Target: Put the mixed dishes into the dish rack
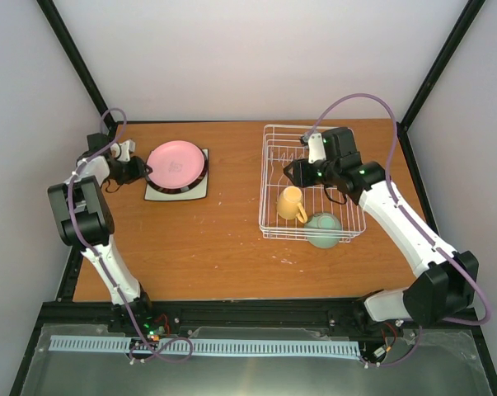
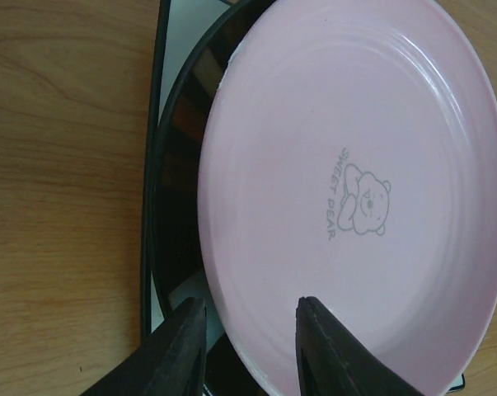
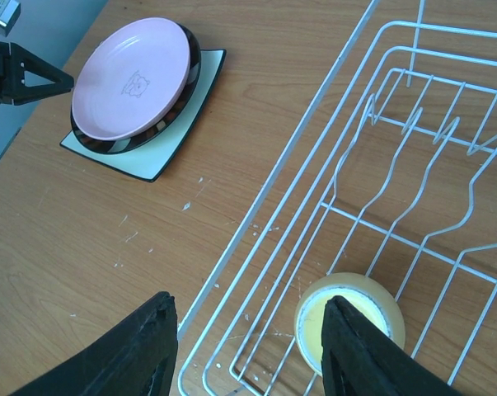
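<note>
Straddling the left rim of the pink round plate [image 1: 176, 162] at upper left, the left gripper [image 2: 250, 307] is closing its jaws, nearest it; at right, the right gripper [image 3: 248, 304] is hanging spread and empty over the dish rack [image 3: 294, 157].

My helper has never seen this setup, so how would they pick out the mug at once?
Find the white wire dish rack on the right half of the wooden table. In its near left part sits a pale yellow mug. It is yellow and smaller than the mint-green bowl just to its right.
</note>
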`<state>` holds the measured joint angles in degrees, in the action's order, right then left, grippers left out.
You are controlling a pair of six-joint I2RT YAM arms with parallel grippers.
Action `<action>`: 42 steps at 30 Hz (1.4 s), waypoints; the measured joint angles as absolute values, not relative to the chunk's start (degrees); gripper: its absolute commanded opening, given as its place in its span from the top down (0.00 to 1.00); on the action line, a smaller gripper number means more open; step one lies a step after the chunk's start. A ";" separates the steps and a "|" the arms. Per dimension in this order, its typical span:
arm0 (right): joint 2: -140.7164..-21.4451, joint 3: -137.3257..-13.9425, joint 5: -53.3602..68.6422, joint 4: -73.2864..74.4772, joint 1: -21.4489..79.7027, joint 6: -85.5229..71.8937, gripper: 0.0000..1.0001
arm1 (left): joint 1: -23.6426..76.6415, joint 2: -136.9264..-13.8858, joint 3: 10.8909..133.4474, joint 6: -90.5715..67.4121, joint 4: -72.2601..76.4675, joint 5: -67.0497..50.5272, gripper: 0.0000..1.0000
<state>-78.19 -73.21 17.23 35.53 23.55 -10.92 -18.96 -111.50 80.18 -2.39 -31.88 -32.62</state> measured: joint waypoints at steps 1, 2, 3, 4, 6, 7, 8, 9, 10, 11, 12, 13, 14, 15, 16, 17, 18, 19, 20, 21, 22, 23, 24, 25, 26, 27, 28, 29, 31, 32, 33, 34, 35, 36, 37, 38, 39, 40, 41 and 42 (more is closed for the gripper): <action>-78.28 -73.21 17.23 35.53 23.55 -10.87 0.52 | -18.98 -111.83 80.44 -2.42 -31.86 -32.53 0.69; -78.32 -73.21 17.23 35.55 23.55 -10.79 0.52 | -18.98 -111.98 80.58 -2.39 -31.86 -32.53 0.69; -78.37 -73.23 17.23 35.55 23.55 -10.74 0.52 | -18.98 -112.03 80.64 -2.39 -31.86 -32.56 0.69; -78.41 -73.23 17.23 35.55 23.55 -10.70 0.52 | -18.96 -112.03 80.75 -2.42 -31.86 -32.58 0.69; -78.63 -73.25 17.28 35.55 23.55 -10.57 0.52 | -18.96 -112.03 81.10 -2.42 -31.68 -32.64 0.69; -78.78 -73.32 17.30 35.55 23.55 -10.52 0.52 | -18.98 -112.03 81.21 -2.44 -31.59 -32.71 0.70; -78.96 -73.41 17.37 35.57 23.55 -10.52 0.52 | -18.98 -112.09 81.38 -2.44 -31.62 -32.77 0.70; -79.09 -73.45 17.39 35.59 23.55 -10.50 0.52 | -18.96 -112.53 82.06 -2.44 -31.57 -32.84 0.70; -79.15 -73.49 17.39 35.59 23.55 -10.48 0.52 | -18.96 -112.66 82.19 -2.44 -31.53 -32.82 0.70; -79.24 -73.56 17.41 35.64 23.55 -10.44 0.52 | -18.96 -113.03 82.50 -2.44 -31.48 -32.84 0.70; -79.31 -73.63 17.39 35.66 23.55 -10.37 0.52 | -18.96 -113.47 82.85 -2.44 -31.46 -32.84 0.70; -79.42 -73.80 17.39 35.83 23.55 -10.33 0.52 | -18.98 -113.93 83.02 -2.42 -31.35 -32.84 0.70; -79.48 -73.89 17.39 35.83 23.55 -10.31 0.52 | -18.96 -114.24 83.02 -2.42 -31.33 -32.84 0.70; -79.57 -74.06 17.39 35.90 23.55 -10.28 0.52 | -18.96 -114.61 83.02 -2.42 -31.35 -32.82 0.70; -79.68 -74.30 17.39 36.07 23.55 -10.28 0.52 | -18.96 -114.93 83.02 -2.42 -31.35 -32.82 0.71; -79.81 -74.59 17.39 36.16 23.55 -10.24 0.52 | -18.96 -115.24 83.02 -2.42 -31.35 -32.82 0.71; -79.90 -74.76 17.39 36.21 23.55 -10.15 0.52 | -18.98 -115.50 83.02 -2.42 -31.33 -32.82 0.72; -79.99 -74.89 17.39 36.21 23.55 -10.11 0.52 | -18.96 -115.74 83.02 -2.42 -31.29 -33.06 0.73; -80.05 -75.02 17.41 36.27 23.55 -10.09 0.52 | -18.94 -115.83 83.02 -2.42 -31.27 -33.21 0.73; -80.12 -75.13 17.41 36.27 23.55 -10.09 0.53 | -18.94 -115.87 83.02 -2.42 -31.27 -33.30 0.74; -80.23 -75.22 17.41 36.25 23.53 -10.09 0.53 | -18.94 -115.94 83.02 -2.42 -31.24 -33.43 0.75; -80.31 -75.29 17.41 36.27 23.55 -10.09 0.53 | -18.96 -116.05 83.02 -2.42 -31.20 -33.61 0.77; -80.38 -75.31 17.41 36.27 23.55 -10.09 0.52 | -18.98 -116.20 83.02 -2.42 -31.07 -33.82 0.78; -80.49 -75.37 17.41 36.27 23.55 -10.09 0.53 | -18.96 -116.42 83.02 -2.46 -30.89 -34.09 0.81; -80.58 -75.40 17.41 36.27 23.55 -10.09 0.53 | -18.96 -116.71 83.02 -2.46 -30.70 -34.39 0.84; -80.68 -75.40 17.43 36.27 23.55 -10.09 0.53 | -18.96 -116.99 83.02 -2.57 -30.48 -34.79 0.87; -80.75 -75.40 17.43 36.29 23.55 -10.09 0.53 | -18.96 -117.27 83.05 -2.61 -30.30 -35.09 0.90; -80.82 -75.40 17.43 36.27 23.55 -10.09 0.53 | -18.96 -117.64 83.13 -2.61 -30.15 -35.44 0.93; -80.84 -75.40 17.43 36.29 23.55 -10.09 0.53 | -18.94 -118.37 83.57 -2.98 -29.78 -36.01 0.99; -80.84 -75.40 17.43 36.29 23.55 -10.09 0.53 | -18.90 -118.67 83.83 -3.07 -29.71 -36.21 0.99; -80.84 -75.40 17.45 36.27 23.55 -10.09 0.53 | -18.83 -118.98 84.07 -2.92 -29.61 -36.53 0.99; -80.84 -75.42 17.45 36.29 23.55 -10.09 0.53 | -18.79 -119.09 84.14 -2.90 -29.67 -36.80 0.99; -80.84 -75.42 17.45 36.29 23.55 -10.09 0.53 | -18.72 -119.13 84.14 -3.11 -29.67 -36.80 0.99; -80.86 -75.42 17.54 36.27 23.55 -10.09 0.53 | -18.63 -119.15 84.16 -3.11 -29.61 -36.86 0.99; -80.84 -75.42 17.61 36.27 23.55 -10.09 0.53 | -18.61 -119.15 84.16 -3.09 -29.69 -36.97 0.99; -80.86 -75.42 17.65 36.25 23.55 -10.09 0.53 | -18.59 -119.11 84.16 -3.11 -29.78 -37.01 0.99; -80.86 -75.42 17.74 36.23 23.55 -10.11 0.53 | -18.57 -119.09 84.16 -3.11 -29.76 -37.06 0.99; -80.86 -75.42 17.85 36.21 23.55 -10.09 0.53 | -18.57 -118.93 84.16 -3.09 -29.78 -37.08 0.99; -80.86 -75.42 18.00 36.21 23.55 -10.11 0.53 | -18.57 -118.69 84.14 -3.09 -29.85 -37.10 0.99; -80.86 -75.42 18.13 36.16 23.55 -10.11 0.53 | -18.57 -118.21 84.09 -3.09 -29.85 -37.08 0.99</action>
